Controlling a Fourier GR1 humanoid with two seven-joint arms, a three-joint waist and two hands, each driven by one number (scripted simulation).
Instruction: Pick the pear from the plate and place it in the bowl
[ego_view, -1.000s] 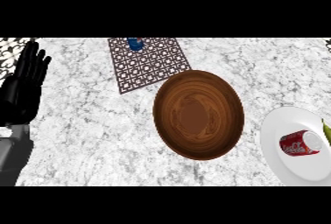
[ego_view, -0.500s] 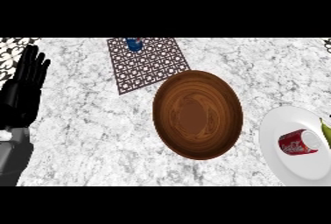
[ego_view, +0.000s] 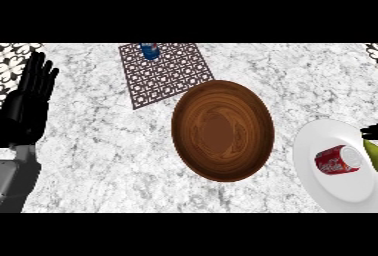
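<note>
Now dark fingertips (ego_view: 369, 132) have appeared above the pear (ego_view: 371, 154), right of the wooden bowl (ego_view: 222, 130); their spread cannot be told. Left hand (ego_view: 28, 102) stays open.

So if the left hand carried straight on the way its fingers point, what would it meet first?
Probably nothing on the counter: the left hand rests open at the view's left edge, fingers pointing to the far edge, left of the patterned mat. The way looks free, though depth is unclear.

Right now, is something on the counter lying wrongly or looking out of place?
One thing stands out: a red soda can lies on its side on the white plate, beside the pear at the right edge. The wooden bowl sits level. A blue object stands on the lattice mat.
</note>
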